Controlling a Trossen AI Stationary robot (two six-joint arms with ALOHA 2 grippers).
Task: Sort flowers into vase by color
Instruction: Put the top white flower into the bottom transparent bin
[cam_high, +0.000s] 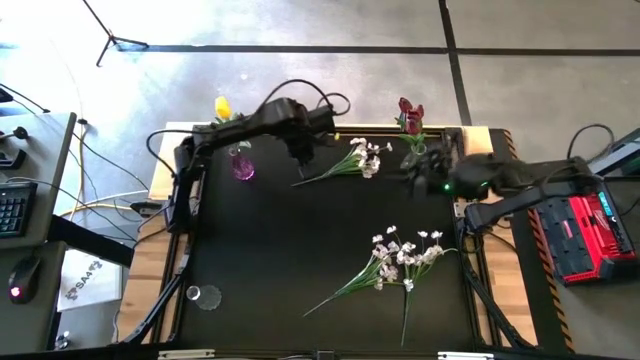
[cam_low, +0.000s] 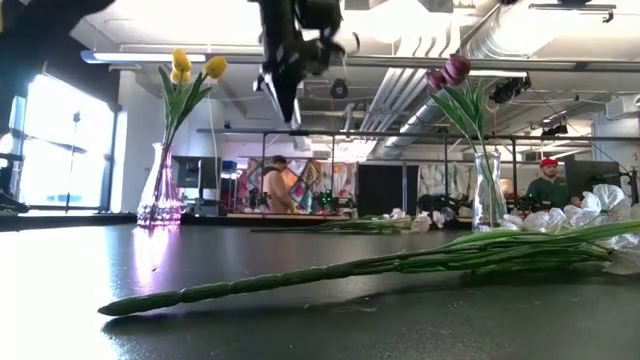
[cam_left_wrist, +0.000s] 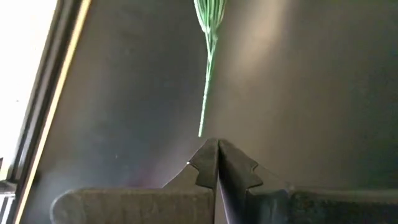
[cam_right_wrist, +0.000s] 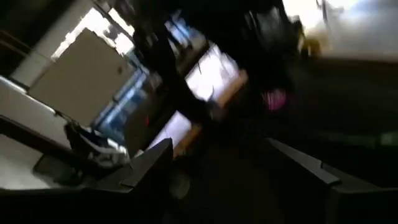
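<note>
The left gripper (cam_high: 301, 157), jaws pressed together and empty, is held above the stem end of a white-blossomed green-stemmed spray (cam_high: 352, 161) near the black table's (cam_high: 270, 250) far edge. The right gripper (cam_high: 421, 163), jaws spread and empty, is seen blurred beside the dark red tulips (cam_high: 409, 116) at the far right corner.

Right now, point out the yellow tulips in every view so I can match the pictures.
High view: yellow tulips at the table's far left edge, in the purple vase.
Low view: yellow tulips at upper left, above the purple vase.
Left wrist view: not in it.
Right wrist view: cannot tell.
Shared landmark: the purple vase.
</note>
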